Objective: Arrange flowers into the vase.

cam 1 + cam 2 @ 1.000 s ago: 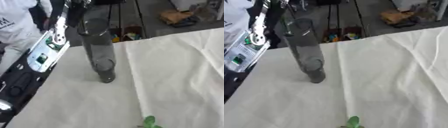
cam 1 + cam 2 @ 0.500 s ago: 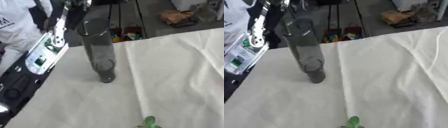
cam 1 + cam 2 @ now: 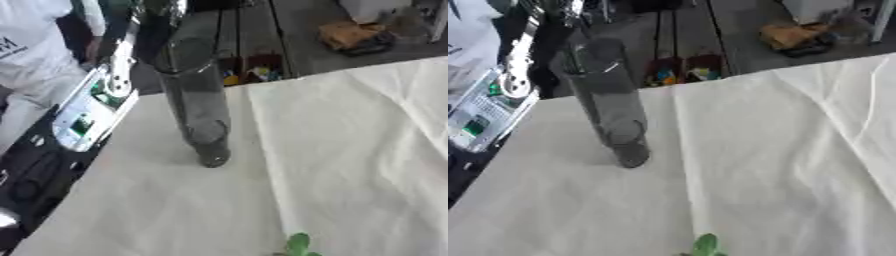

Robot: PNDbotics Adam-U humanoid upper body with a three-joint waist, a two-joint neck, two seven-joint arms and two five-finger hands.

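A tall, smoky-grey clear glass vase (image 3: 199, 115) is standing upright on the white-clothed desk (image 3: 350, 150), a stem visible inside its mouth. A green leaf tip (image 3: 297, 245) is peeking in at the near edge.

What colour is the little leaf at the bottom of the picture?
The leaf is green, lying on the white cloth. It shows best in the left eye view.

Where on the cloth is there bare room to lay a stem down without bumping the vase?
The widest bare patch is the cloth right of the vase, out to the right edge, creased but free. The near-left stretch below the vase is also bare. Crowded: the left edge beside the robot's left arm, and the bottom edge by the green leaf.
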